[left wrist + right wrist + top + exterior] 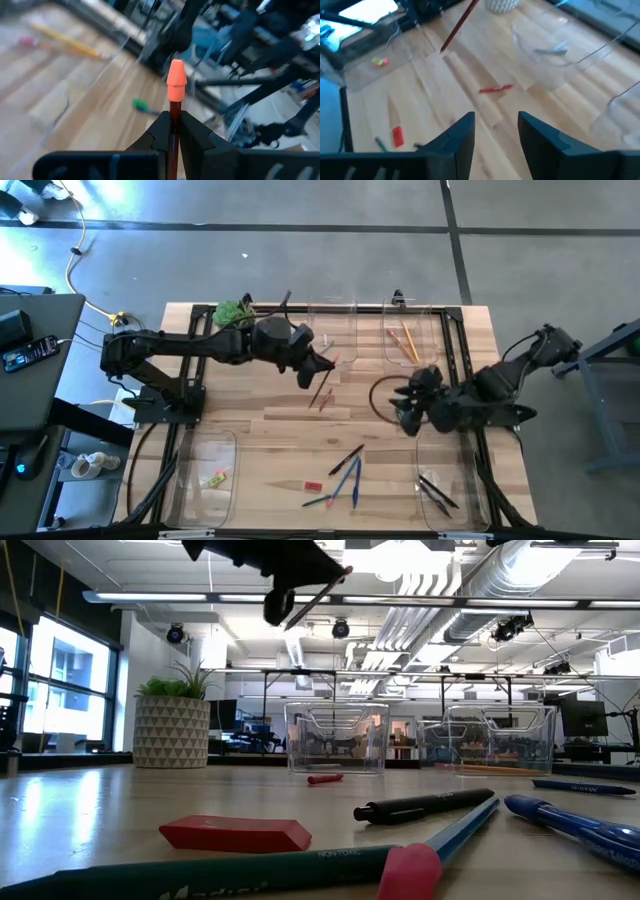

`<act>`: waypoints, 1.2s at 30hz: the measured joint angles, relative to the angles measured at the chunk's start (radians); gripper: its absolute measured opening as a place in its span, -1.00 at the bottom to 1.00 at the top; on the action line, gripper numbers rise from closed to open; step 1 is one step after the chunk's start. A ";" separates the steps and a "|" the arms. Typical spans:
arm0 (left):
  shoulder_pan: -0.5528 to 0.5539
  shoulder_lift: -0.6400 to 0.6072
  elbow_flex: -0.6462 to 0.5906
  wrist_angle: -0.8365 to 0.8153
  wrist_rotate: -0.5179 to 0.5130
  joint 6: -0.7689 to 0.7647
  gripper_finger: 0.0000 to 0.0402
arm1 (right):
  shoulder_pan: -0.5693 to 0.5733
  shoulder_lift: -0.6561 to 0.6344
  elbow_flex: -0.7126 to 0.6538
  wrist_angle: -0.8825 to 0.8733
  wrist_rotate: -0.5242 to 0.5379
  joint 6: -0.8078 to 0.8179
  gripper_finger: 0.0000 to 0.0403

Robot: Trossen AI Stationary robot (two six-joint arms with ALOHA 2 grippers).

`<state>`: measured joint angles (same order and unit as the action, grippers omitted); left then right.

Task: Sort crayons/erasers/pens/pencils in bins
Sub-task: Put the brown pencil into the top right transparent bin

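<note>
One red-brown pencil (pixel 173 107), pink-tipped, between left end effector (pixel 170 131) fingers.

The table (pixel 300 430) is pale wood planks with visible grain, smooth with a soft sheen in the low view. The bins (pixel 336 736) are clear glossy plastic. The arms look like matt black plastic or metal, and the left gripper (pixel 170 131) has matt dark fingers clamped on a red-brown pencil (pixel 173 107) with a dull orange rubber tip. The near red eraser (pixel 236 833) is matt. The black pen (pixel 425 806) is smooth, slightly shiny plastic. The plant pot (pixel 171 732) has a faceted matt surface.
</note>
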<state>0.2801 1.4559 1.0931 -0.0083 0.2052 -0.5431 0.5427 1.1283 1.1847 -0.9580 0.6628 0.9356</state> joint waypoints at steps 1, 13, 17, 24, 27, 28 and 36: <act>0.003 0.000 0.000 0.026 0.001 0.007 -0.94 | -0.017 -0.012 0.000 0.006 -0.003 -0.025 -0.28; 0.035 0.000 0.000 0.257 0.003 0.085 -0.94 | -0.279 -0.075 0.000 0.168 -0.169 -0.455 -0.28; 0.036 0.000 0.000 0.309 0.003 0.120 -0.94 | -0.381 -0.076 0.000 0.258 -0.273 -0.604 -0.28; 0.037 0.000 0.001 0.370 0.001 0.181 -0.94 | -0.536 -0.075 0.000 0.427 -0.453 -0.777 -0.28; 0.037 0.000 0.001 0.377 -0.006 0.195 -0.94 | -0.586 -0.065 0.000 0.491 -0.521 -0.836 -0.28; 0.038 0.000 0.001 0.379 -0.007 0.202 -0.94 | -0.601 -0.058 0.000 0.509 -0.541 -0.851 -0.28; 0.049 0.000 0.001 0.420 -0.009 0.233 -0.94 | -0.677 0.028 0.000 0.607 -0.678 -0.902 -0.28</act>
<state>0.3294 1.4555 1.0943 0.4118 0.1967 -0.3100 -0.1344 1.1566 1.1851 -0.3506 -0.0153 0.0331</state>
